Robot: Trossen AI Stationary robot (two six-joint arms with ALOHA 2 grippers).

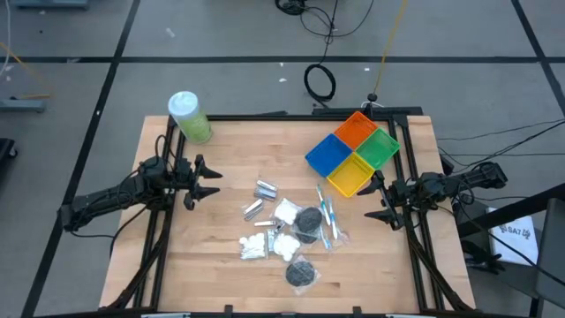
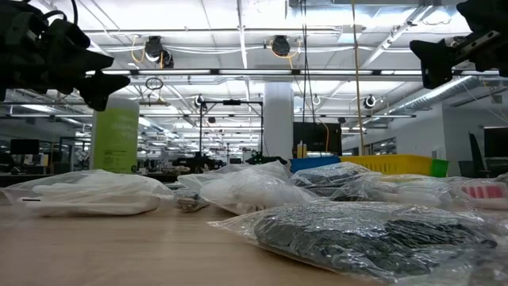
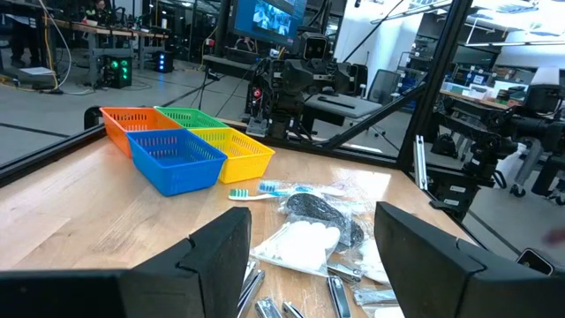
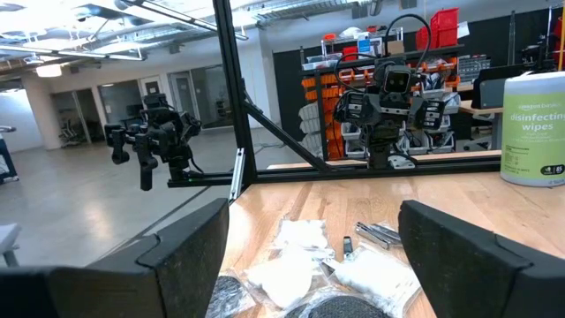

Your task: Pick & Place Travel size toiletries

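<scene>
The toiletries lie in a heap at the table's middle: silver nail clippers (image 1: 263,189), clear bags of white cotton balls (image 1: 286,212), black round discs (image 1: 308,222) and blue-white toothbrushes (image 1: 326,217). They also show in the left wrist view (image 3: 309,238) and in the right wrist view (image 4: 291,265). My left gripper (image 1: 210,179) is open and empty, above the table left of the heap. My right gripper (image 1: 378,201) is open and empty, right of the heap.
Four small baskets, orange, green, blue and yellow (image 1: 353,152), stand together at the far right. A big green wipes canister with a white cap (image 1: 189,116) stands at the far left. Bare wood lies between the heap and each gripper.
</scene>
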